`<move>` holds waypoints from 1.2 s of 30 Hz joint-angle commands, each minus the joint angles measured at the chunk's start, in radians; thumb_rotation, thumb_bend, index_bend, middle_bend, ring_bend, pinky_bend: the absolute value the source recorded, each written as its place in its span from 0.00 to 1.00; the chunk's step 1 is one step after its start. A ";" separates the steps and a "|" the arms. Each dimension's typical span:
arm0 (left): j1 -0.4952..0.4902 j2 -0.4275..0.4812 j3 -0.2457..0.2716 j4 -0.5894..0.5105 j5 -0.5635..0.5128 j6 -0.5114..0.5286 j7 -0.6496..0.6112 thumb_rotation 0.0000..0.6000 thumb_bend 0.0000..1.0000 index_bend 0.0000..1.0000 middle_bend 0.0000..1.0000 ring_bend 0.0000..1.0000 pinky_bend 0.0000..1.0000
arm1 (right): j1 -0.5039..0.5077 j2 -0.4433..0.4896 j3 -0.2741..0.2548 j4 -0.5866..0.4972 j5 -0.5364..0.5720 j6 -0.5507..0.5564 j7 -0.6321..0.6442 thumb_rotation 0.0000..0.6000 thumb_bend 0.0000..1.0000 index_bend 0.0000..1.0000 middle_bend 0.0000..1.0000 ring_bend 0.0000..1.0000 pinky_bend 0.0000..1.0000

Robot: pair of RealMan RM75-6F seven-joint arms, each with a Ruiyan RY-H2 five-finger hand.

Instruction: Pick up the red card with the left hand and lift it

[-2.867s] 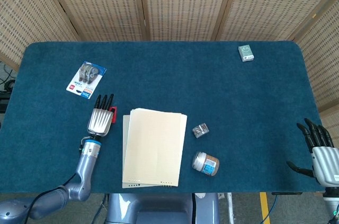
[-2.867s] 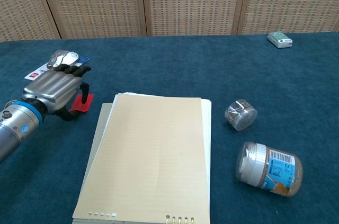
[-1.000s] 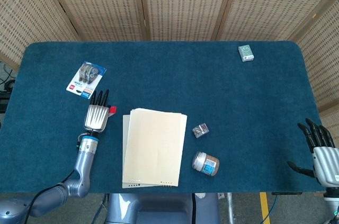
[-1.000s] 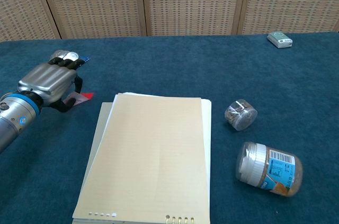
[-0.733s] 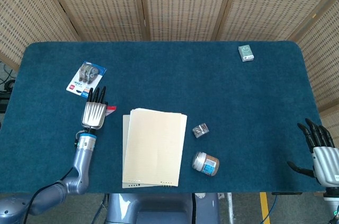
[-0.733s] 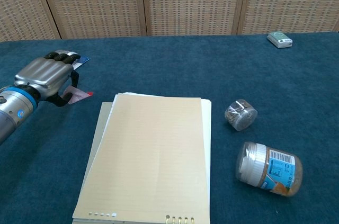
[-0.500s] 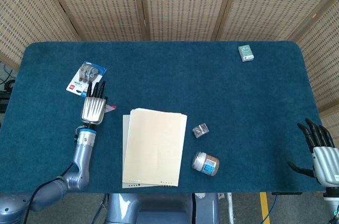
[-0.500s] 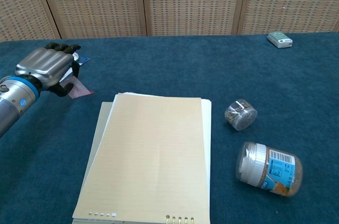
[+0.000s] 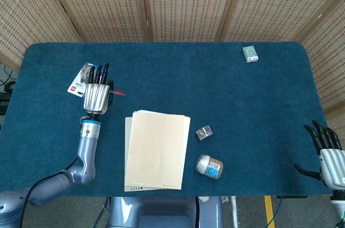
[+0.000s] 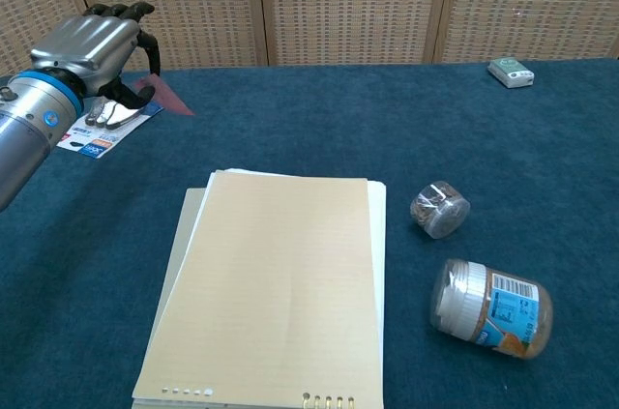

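The ribbed metal left robot hand [image 10: 92,46] pinches the thin, flat red card [image 10: 164,92] clear above the napped blue worktop [image 9: 215,88], near a cream paper pad [image 9: 157,150], while the right robot hand [image 9: 328,155] rests at the worktop's edge with dark fingers spread, holding nothing.

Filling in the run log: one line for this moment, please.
left hand: holds red card, raised off table | right hand: open, idle at table edge
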 commanded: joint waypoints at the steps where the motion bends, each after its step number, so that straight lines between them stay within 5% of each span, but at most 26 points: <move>1: 0.050 0.074 0.020 -0.124 0.031 0.056 -0.033 1.00 0.30 0.23 0.00 0.00 0.00 | -0.001 0.001 0.001 0.002 0.002 0.001 0.003 1.00 0.13 0.06 0.00 0.00 0.00; 15: 0.376 0.449 0.271 -0.687 0.122 0.304 0.059 1.00 0.27 0.07 0.00 0.00 0.00 | -0.005 -0.009 0.002 -0.011 -0.003 0.015 -0.047 1.00 0.13 0.06 0.00 0.00 0.00; 23: 0.487 0.517 0.370 -0.722 0.163 0.355 0.002 1.00 0.28 0.06 0.00 0.00 0.00 | -0.013 -0.012 0.007 -0.021 0.000 0.033 -0.068 1.00 0.13 0.06 0.00 0.00 0.00; 36: 0.549 0.543 0.388 -0.694 0.238 0.398 -0.095 1.00 0.28 0.06 0.00 0.00 0.00 | -0.018 -0.010 0.009 -0.020 0.003 0.038 -0.068 1.00 0.13 0.06 0.00 0.00 0.00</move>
